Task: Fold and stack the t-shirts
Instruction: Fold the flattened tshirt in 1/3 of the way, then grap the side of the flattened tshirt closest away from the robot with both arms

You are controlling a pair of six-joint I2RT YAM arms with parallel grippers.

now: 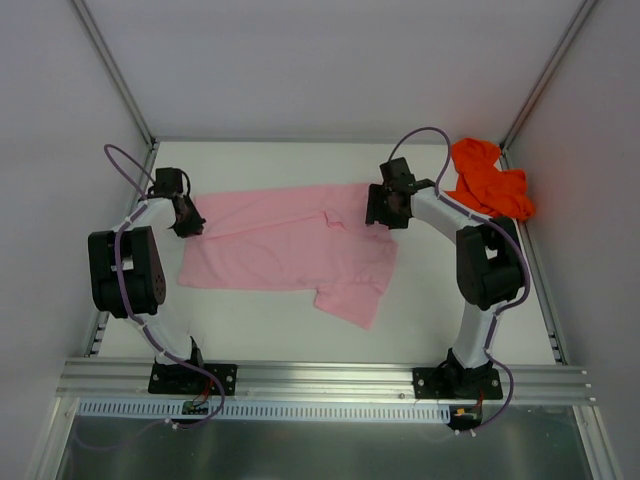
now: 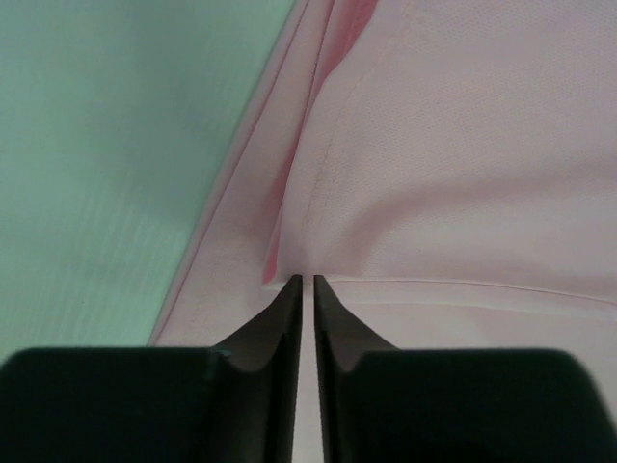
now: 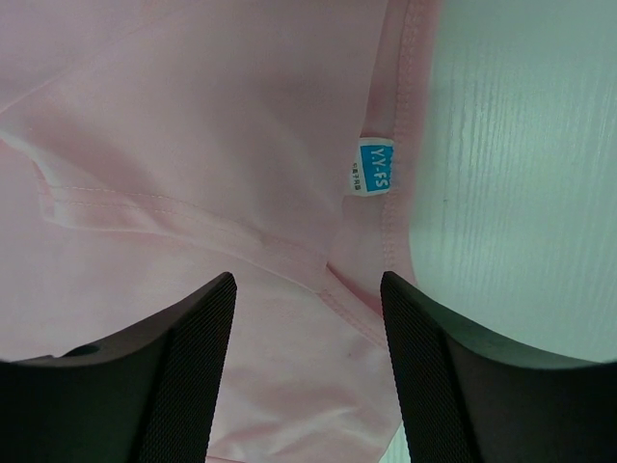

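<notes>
Because the pink t-shirt (image 1: pixel 285 250) lies spread across the middle of the table (image 1: pixel 260 335), each arm takes 1 end. The left gripper (image 2: pixel 304 282) is clenched on a puckered edge fold. The right gripper (image 3: pixel 308 282) stands released, its jaws astride the seam beside the blue label (image 3: pixel 375 166), probably to lift both ends for a fold. The orange-red t-shirt (image 1: pixel 490 180) sits bunched in the far right corner, apart.
</notes>
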